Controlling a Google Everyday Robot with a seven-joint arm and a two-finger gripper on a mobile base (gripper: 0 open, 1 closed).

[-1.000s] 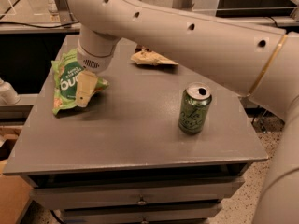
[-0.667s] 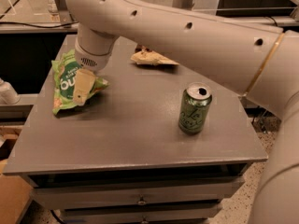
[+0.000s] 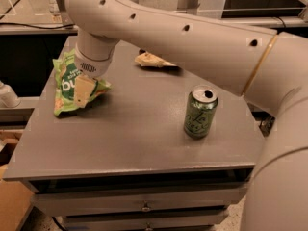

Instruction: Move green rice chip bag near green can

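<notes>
The green rice chip bag (image 3: pixel 67 83) lies crinkled at the table's far left, with its dark green logo and white lettering facing up. My gripper (image 3: pixel 83 91) is down on the bag's right part, directly under the arm's wrist (image 3: pixel 94 57), which hides some of the bag. The green can (image 3: pixel 200 112) stands upright on the right half of the table, its silver top open, well apart from the bag and the gripper.
A brown-and-tan chip bag (image 3: pixel 153 60) lies at the back middle of the grey table (image 3: pixel 134 143). My large arm (image 3: pixel 192 37) spans above the table's back right. Drawers sit below the front edge. A cardboard box (image 3: pixel 9 201) is at the lower left.
My gripper has shifted slightly left and down on the green bag. The bag and the can have stayed in place.
</notes>
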